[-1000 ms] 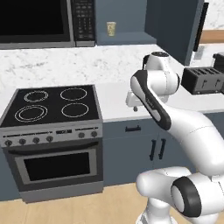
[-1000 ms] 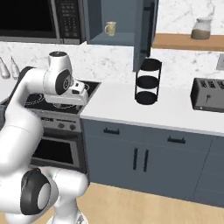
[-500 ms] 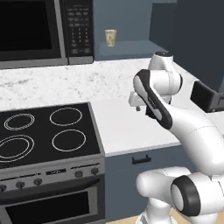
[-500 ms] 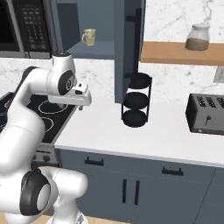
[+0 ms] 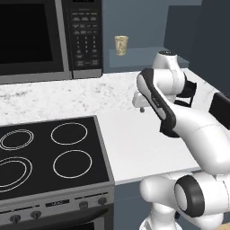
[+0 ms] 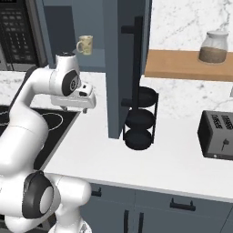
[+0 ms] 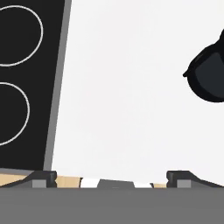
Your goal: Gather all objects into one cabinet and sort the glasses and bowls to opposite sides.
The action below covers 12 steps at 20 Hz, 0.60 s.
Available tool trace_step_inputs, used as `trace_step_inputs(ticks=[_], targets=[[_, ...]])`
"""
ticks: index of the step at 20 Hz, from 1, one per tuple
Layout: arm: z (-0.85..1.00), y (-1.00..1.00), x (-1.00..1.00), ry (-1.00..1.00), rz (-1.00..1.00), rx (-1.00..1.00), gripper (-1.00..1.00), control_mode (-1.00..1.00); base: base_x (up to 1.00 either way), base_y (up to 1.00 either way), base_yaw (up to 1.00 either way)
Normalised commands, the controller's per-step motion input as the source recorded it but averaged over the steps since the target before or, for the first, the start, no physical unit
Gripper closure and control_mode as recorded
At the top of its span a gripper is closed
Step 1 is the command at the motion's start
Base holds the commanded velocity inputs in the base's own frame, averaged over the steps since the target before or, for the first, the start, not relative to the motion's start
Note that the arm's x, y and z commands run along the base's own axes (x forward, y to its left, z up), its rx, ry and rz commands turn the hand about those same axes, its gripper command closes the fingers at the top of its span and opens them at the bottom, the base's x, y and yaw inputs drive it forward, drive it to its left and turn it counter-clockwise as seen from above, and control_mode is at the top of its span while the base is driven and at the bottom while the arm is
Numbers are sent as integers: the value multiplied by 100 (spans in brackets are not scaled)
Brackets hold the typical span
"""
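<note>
- Empty two-finger gripper (image 7: 111, 177), jaws spread wide, hanging above the bare white countertop (image 7: 127, 87), with the black glass cooktop (image 7: 22, 78) at nine o'clock in the hand view.
- Small pale beige speckled mug (image 5: 121, 45) upright on the shelf of the slate blue-grey wall cabinet (image 6: 125, 68), door open, at twelve o'clock from the hand in the left base view.
- Best to raise first, then advance level toward the mug.
- Worth keeping clear of the black three-tier wire rack (image 6: 140, 119) and the door edge.
</note>
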Motion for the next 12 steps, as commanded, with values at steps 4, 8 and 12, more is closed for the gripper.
trace_step_inputs(ticks=[4,8,12], targets=[[0,0,0,0,0,0,-100,100,32,0,-1],[0,0,0,0,0,0,-100,100,29,0,-1],[0,0,0,0,0,0,-100,100,30,0,0]])
